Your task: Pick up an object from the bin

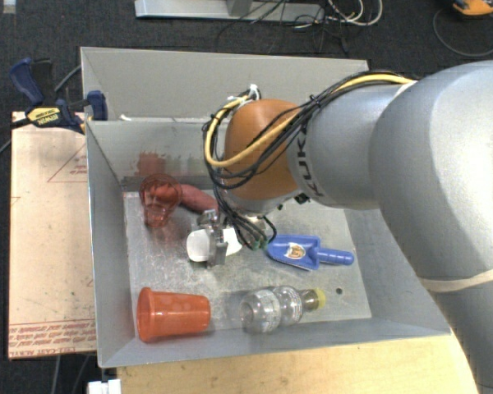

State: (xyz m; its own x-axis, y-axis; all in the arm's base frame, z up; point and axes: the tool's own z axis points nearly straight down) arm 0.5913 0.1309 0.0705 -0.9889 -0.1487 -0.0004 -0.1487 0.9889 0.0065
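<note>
The gripper (214,238) sits at a small white rounded object (199,247) mid-bin; open or closed, I cannot tell. Best to centre on it, avoiding the blue plastic scoop (300,251).

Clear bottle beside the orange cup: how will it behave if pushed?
Clear bottle lies on its side, round-bodied: likely rolls when nudged. Looks empty, so probably light. Smooth plastic may slip in a grip.
</note>
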